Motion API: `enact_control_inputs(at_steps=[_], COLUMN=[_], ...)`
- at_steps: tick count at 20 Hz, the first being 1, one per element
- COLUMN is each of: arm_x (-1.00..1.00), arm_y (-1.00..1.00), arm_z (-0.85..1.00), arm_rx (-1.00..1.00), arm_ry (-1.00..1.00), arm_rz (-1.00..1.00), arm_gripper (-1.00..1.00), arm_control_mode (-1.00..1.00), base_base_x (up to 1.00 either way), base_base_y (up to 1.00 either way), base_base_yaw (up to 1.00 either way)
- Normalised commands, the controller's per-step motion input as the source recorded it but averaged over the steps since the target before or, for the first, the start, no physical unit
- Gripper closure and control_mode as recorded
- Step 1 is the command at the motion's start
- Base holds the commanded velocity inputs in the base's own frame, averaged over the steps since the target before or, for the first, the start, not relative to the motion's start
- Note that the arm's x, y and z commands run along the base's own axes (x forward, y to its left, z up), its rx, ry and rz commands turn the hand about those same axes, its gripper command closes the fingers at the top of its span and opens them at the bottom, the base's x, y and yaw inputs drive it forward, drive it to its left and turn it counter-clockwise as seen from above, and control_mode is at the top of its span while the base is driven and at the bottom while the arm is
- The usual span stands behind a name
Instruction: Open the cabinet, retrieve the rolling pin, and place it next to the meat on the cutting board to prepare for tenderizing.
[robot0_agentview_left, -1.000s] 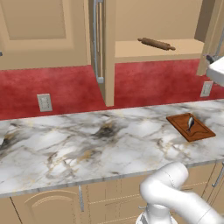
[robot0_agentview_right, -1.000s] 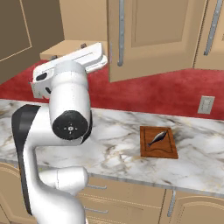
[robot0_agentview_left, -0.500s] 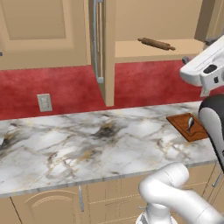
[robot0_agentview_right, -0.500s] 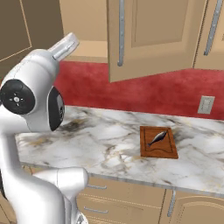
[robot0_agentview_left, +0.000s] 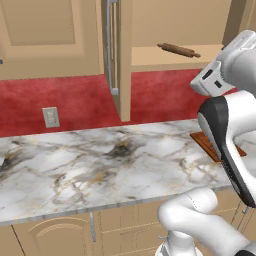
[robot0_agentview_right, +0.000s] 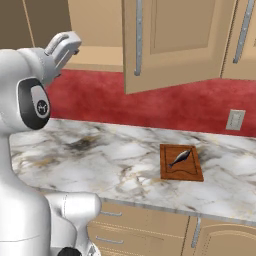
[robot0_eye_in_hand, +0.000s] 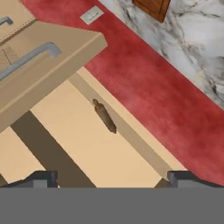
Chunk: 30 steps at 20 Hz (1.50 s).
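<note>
The cabinet stands open, its door swung out over the counter. On its shelf lies the rolling pin, a slim brown cylinder. In the hand view the rolling pin lies ahead of my gripper and well apart from it. The gripper is open with nothing between its fingertips. The meat rests on the reddish-brown cutting board on the marble counter, below and to the right of the open cabinet.
The open door's silver handle hangs left of the rolling pin in the hand view. Wall outlets sit on the red backsplash. My arm's elbow hides part of the cutting board. A closed cabinet door is at left.
My arm has swung round and the hand has come in toward the open shelf. The jaws stay open. The rolling pin, meat and board have not moved.
</note>
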Motion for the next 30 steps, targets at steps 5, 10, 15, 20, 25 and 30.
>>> enact_control_inputs(at_steps=[5,10,15,20,25,30], arm_x=[0.17,0.18,0.35,0.43,0.43,0.31], arm_y=[-0.18,-0.42,-0.32,-0.22,-0.10,-0.05], arm_z=[-0.24,-0.19,-0.13,-0.08,-0.02,0.00], arm_rx=[-0.11,-0.06,-0.05,-0.05,-0.06,-0.07], arm_ry=[0.09,0.00,0.00,0.03,0.08,0.08], arm_rz=[-0.08,0.00,0.00,0.00,-0.04,-0.09], arm_gripper=[-1.00,-1.00,-1.00,-1.00,-1.00,-1.00], arm_control_mode=[-1.00,-1.00,-1.00,-1.00,-1.00,-1.00], base_base_x=[0.00,0.00,0.00,0.00,0.00,0.00], base_base_y=[0.00,0.00,0.00,0.00,0.00,0.00], base_base_yaw=[0.00,0.00,0.00,0.00,0.00,0.00])
